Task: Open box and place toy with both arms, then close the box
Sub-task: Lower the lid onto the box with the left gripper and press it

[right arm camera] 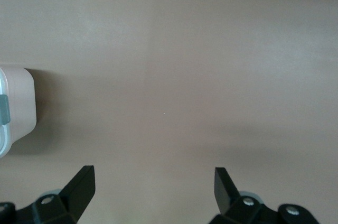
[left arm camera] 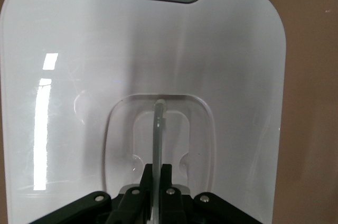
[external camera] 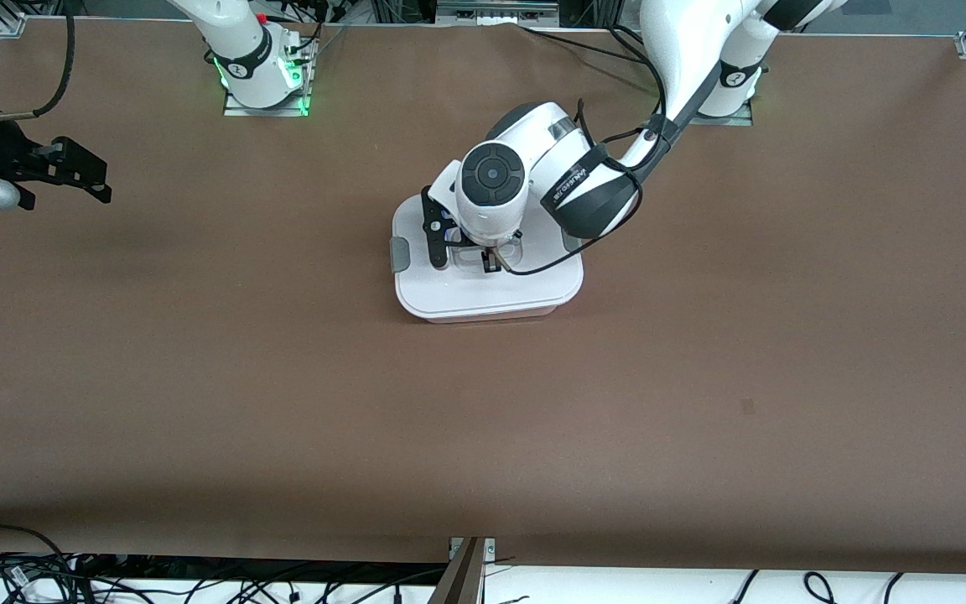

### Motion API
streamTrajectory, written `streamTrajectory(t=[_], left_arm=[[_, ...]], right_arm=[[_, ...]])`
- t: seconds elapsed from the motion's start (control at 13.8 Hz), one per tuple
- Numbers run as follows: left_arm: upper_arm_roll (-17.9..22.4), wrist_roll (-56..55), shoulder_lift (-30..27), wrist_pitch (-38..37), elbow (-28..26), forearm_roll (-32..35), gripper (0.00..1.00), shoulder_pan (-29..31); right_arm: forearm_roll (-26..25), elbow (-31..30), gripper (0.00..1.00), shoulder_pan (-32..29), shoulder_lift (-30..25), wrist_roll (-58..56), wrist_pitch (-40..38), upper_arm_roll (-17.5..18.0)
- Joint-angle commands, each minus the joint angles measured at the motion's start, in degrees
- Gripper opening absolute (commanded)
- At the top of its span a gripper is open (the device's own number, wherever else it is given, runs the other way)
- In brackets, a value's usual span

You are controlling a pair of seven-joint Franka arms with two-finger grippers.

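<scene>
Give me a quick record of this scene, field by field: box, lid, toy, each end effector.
box: mid-table, lid on
lid: white, grey clip at the edge toward the right arm's end
handle: clear, in the lid's centre
left end effector: shut on handle
right end effector: open, waiting above bare table at the right arm's end
toy: not visible in any view

Front camera looks down from high; both wrist cameras also catch the box point(external camera: 487, 285).
</scene>
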Motion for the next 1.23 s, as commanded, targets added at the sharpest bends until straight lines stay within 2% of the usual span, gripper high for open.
streamTrajectory(t=[0.0, 0.14, 0.51, 0.58, 0.79, 0.87, 1.16], left_arm=[[0.70, 1.19, 0.55, 0.61, -0.02, 1.42, 0.00, -1.14], [0.70, 1.62, 1.60, 0.78, -0.38, 2.29, 0.00, -1.40], [0.52, 1.89, 1.35, 0.35, -0.29, 2.91, 0.00, -1.49], [0.52, 1.46, 1.08, 0.26, -0.03, 3.00, 0.99, -1.40], [0.61, -0.47, -1.28, -0.88, 0.59, 2.04, 1.00, 0.00], [0.52, -4.48, -3.29, -3.84, 0.68, 1.95, 1.00, 1.14], [0.43, -9.09, -10.06, -12.02, 2.60, -0.51, 1.00, 9.57]], right_arm=[[0.35, 0.66, 1.00, -1.51, 0.00, 0.20, -0.95, 1.18], [0.44, 0.66, 1.00, -1.60, 0.35, -0.23, -1.56, -0.31], [0.53, 0.84, 1.00, -1.51, 0.53, 0.03, -1.56, -0.31], [0.53, 1.10, 1.00, -1.60, 0.70, -0.40, -1.56, -0.31], [0.53, 1.63, 1.00, -1.43, 1.58, -0.76, -1.65, -0.14], [0.53, 1.63, 1.00, -1.43, 1.58, -0.76, -1.74, -0.14], [0.44, 2.24, 1.00, -1.51, 1.50, -0.85, -1.74, -0.31]])
